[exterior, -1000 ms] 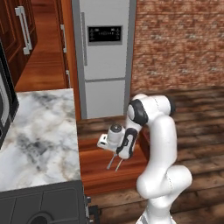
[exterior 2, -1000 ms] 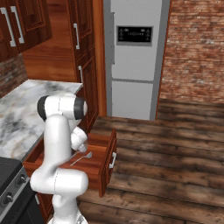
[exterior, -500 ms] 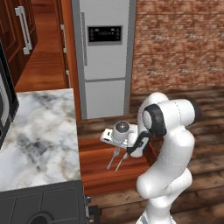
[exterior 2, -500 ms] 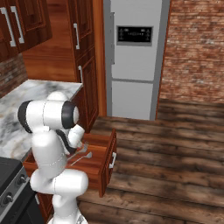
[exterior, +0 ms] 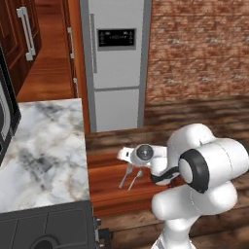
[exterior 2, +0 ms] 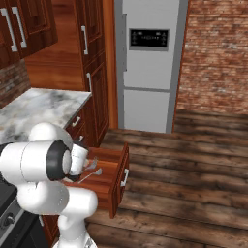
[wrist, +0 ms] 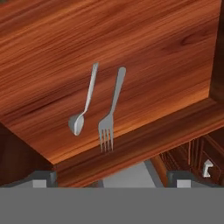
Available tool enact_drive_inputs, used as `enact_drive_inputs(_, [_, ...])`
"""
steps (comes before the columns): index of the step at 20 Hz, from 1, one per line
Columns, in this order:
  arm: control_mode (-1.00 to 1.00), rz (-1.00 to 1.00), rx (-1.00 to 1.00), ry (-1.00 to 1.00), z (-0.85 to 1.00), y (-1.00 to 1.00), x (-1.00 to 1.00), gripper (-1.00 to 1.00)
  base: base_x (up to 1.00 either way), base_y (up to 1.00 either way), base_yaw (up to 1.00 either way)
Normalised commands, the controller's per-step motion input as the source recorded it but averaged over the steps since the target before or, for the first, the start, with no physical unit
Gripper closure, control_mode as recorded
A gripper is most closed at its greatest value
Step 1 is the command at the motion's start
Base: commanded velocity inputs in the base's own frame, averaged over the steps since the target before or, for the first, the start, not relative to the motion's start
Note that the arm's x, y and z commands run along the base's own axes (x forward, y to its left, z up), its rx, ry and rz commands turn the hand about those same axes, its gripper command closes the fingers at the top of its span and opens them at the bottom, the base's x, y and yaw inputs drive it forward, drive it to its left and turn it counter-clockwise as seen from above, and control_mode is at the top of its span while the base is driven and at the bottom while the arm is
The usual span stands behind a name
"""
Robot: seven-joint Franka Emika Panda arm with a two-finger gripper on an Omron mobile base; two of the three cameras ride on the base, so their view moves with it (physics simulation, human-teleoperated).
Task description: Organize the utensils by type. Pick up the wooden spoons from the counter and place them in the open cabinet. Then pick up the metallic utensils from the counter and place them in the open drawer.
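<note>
While the claw hovers above the open drawer with its jaws spread wide and nothing between them, the silver spoon and the fork lie side by side on the drawer's wooden bottom, close but apart, bowl and tines toward the nearer wall. Compared with a second ago, the arm has folded lower, its big white elbow now bulking close to the base cameras, and the hand sits further back over the drawer. Beside the drawer runs the marble countertop; behind stand a steel refrigerator, a brick wall and plank floor.
</note>
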Motion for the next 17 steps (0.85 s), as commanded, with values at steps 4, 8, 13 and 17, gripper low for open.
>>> enact_drive_inputs(4, [-1.0,0.0,-0.02,0.14,1.0,-0.11,0.0,-1.0,0.0,0.0,0.0])
enact_drive_inputs(8, [-1.0,0.0,0.0,0.21,1.0,-0.09,0.0,-1.0,0.0,0.0,0.0])
enact_drive_inputs(13, [-1.0,0.0,-0.03,0.24,1.0,-0.08,0.0,-1.0,0.0,0.0,0.0])
enact_drive_inputs(17, [-1.0,0.0,-0.17,0.27,0.72,-0.06,-0.15,-1.0,0.0,0.0,0.0])
